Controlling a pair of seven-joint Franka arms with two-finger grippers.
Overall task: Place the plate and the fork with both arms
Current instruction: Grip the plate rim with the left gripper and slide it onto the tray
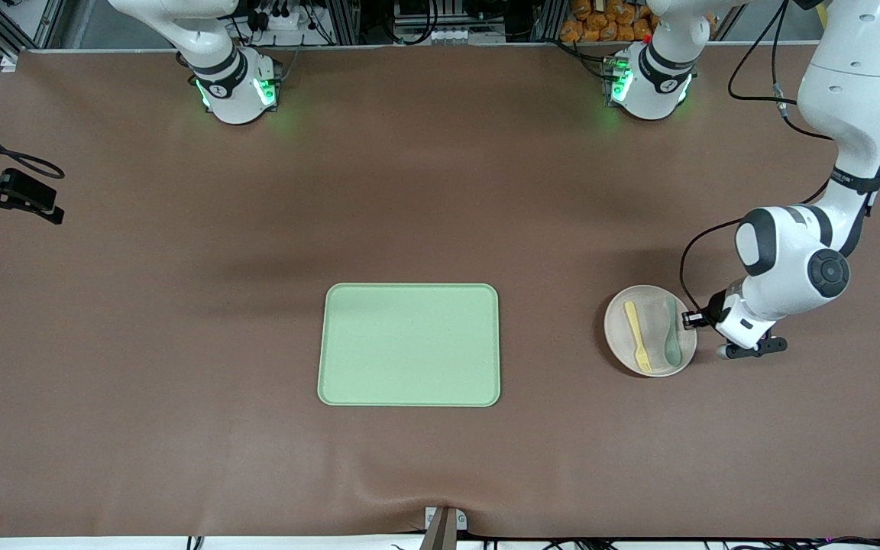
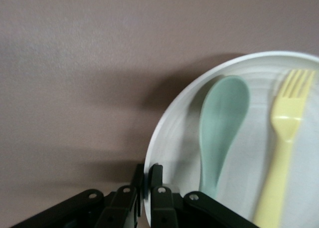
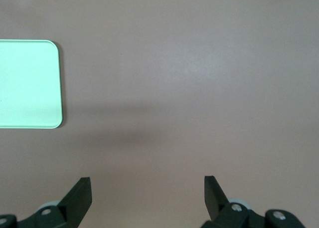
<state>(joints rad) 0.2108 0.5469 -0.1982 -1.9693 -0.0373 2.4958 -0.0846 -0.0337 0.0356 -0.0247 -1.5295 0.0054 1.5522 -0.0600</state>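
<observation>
Brown tabletop: left end effector [image 2: 146, 184], arm bent low, pinches the plate [image 1: 617, 334] rim; right end effector [image 3: 147, 197] hangs spread.

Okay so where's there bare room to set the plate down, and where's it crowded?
The green tray is bare across its whole surface, and brown table lies open all round it. The crowded spot is toward the left arm's end: the plate carries the fork and spoon, with the left gripper clamped on its rim.
</observation>
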